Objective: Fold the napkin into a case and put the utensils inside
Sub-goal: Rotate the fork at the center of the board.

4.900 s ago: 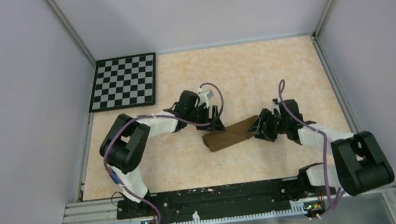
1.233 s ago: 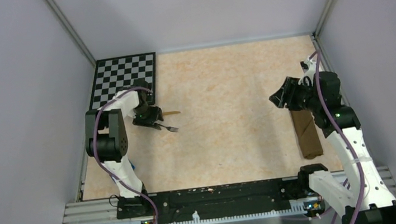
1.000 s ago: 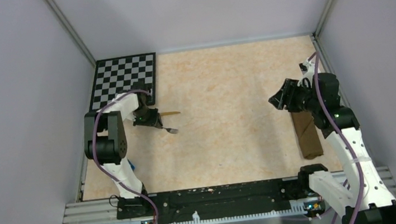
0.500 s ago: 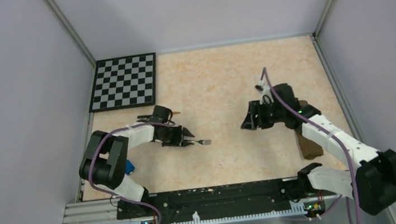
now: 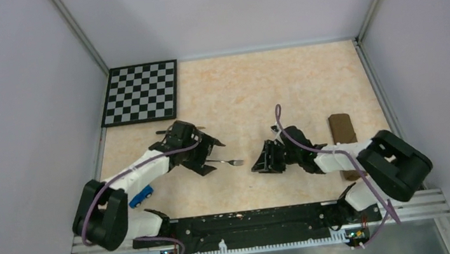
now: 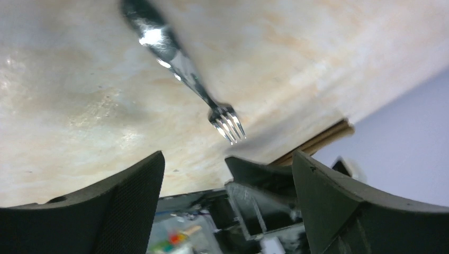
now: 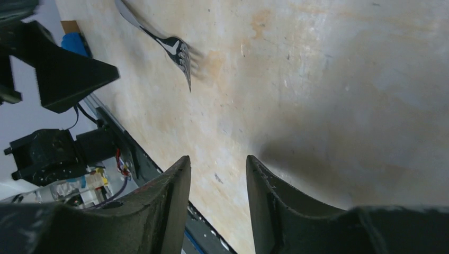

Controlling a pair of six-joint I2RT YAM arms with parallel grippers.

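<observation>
The grey metal fork [image 5: 231, 162] lies flat on the table between my two grippers, tines toward the right. It also shows in the left wrist view as the fork [image 6: 182, 66] and in the right wrist view as the fork [image 7: 172, 46]. My left gripper [image 5: 212, 156] stands wide open just left of its handle, holding nothing. My right gripper [image 5: 260, 163] faces the tines a little to their right, jaws partly apart and empty. The dark brown case [image 5: 342, 129] lies at the right, partly under the right arm. The knife's dark handle [image 5: 160, 133] and brown tip peek out behind the left arm.
A small blue toy car [image 5: 141, 194] sits near the left arm's base. The checkerboard [image 5: 140, 92] lies at the back left. The black base rail [image 5: 246, 220] runs along the near edge, and grey walls close in both sides.
My left gripper carried the fork to the table's middle and opened, leaving it on the surface. My right arm swung left from the case toward the fork, its jaws narrowing.
</observation>
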